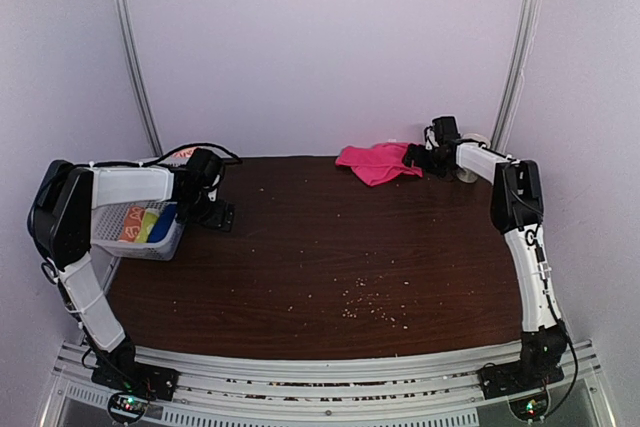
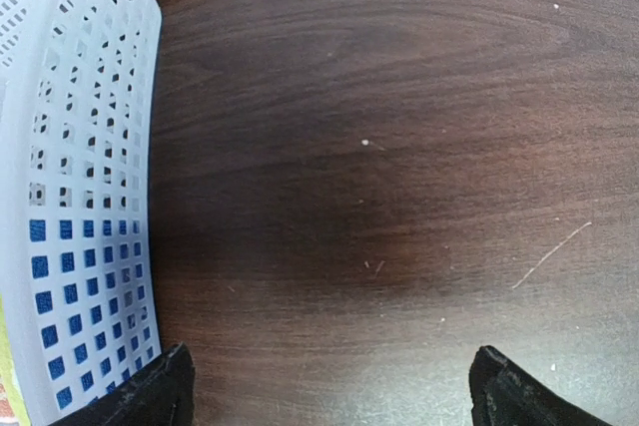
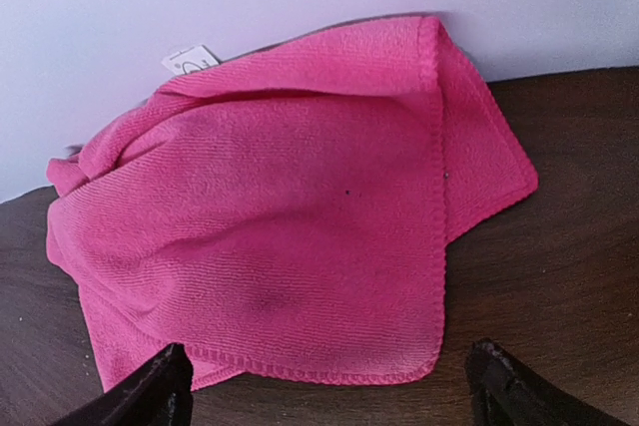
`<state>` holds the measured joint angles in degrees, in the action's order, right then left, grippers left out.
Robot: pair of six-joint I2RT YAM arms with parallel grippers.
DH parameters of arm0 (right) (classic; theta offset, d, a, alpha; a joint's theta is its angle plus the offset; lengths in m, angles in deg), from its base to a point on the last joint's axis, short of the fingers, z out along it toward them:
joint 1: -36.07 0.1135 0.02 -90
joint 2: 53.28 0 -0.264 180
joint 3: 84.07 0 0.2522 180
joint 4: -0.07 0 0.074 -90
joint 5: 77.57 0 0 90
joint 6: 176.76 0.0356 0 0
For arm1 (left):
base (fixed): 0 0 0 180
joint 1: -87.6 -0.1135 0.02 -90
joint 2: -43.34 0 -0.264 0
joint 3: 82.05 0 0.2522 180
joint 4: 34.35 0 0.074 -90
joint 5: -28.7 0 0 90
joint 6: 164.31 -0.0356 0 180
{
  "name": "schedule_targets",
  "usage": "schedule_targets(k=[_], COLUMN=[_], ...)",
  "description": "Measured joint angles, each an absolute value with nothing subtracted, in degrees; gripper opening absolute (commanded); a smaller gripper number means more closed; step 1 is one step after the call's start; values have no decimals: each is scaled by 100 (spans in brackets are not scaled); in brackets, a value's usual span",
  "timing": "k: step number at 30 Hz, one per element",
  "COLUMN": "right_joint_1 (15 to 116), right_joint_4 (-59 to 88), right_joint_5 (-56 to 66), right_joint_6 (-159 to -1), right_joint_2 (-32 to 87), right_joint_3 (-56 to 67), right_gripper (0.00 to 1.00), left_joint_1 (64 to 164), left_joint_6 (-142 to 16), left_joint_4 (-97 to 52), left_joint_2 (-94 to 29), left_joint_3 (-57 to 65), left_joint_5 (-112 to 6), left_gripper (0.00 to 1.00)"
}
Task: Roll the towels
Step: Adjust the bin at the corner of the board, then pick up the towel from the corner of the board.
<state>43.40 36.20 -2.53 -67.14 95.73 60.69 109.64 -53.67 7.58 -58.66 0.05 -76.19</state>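
Observation:
A bright pink towel [image 1: 376,162] lies crumpled at the table's far edge against the back wall. In the right wrist view this pink towel [image 3: 290,226] fills the middle, loosely folded, with a white tag [image 3: 190,59] at its far side. My right gripper [image 3: 329,391] is open, its fingertips [image 3: 165,386] wide apart just short of the near hem, touching nothing. The same right gripper [image 1: 414,158] sits at the towel's right end. An orange towel [image 1: 131,223] with pale marks lies in the white basket [image 1: 155,247]. My left gripper [image 2: 329,396] is open over bare wood next to the basket.
The white lattice basket [image 2: 80,147] at the left edge also holds yellow and blue cloths. A pale mug [image 1: 468,173] stands behind the right arm at the back right. Pale crumbs dot the dark wooden table [image 1: 330,247]. The back wall is close behind the pink towel.

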Motion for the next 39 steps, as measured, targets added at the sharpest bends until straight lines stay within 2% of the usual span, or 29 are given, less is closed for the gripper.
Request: schedule_targets(k=[9, 13, 20, 25, 34, 39], right_joint_1=[4353, 4347, 4347, 4347, 4397, 4574], right_joint_4=[3530, 3436, 3198, 3154, 3181, 3445], right_joint_5=[-339, -391, -457, -457, -454, -474], right_joint_6=[-6314, -6157, -5908, -5871, -6297, -6780], right_joint_2=[9861, 9890, 9992, 10040, 9949, 9179], right_joint_3=[6146, 6146, 6146, 6146, 6043, 5363], right_gripper=[83, 72, 36, 0, 0, 0], left_joint_1=[10951, 10951, 11010, 11124, 11395, 11692], left_joint_6=[-5336, -5339, -5339, -5365, -5596, -5817], left_joint_4=[780, 780, 780, 791, 819, 817], left_joint_2=[-5800, -5649, -5555, -5555, -5555, -5555], left_joint_3=[5, 7, 7, 25, 464, 748], left_joint_5=[-7652, -7628, -7549, -7530, -7525, -7525], left_gripper=[98, 98, 98, 98, 98, 98])
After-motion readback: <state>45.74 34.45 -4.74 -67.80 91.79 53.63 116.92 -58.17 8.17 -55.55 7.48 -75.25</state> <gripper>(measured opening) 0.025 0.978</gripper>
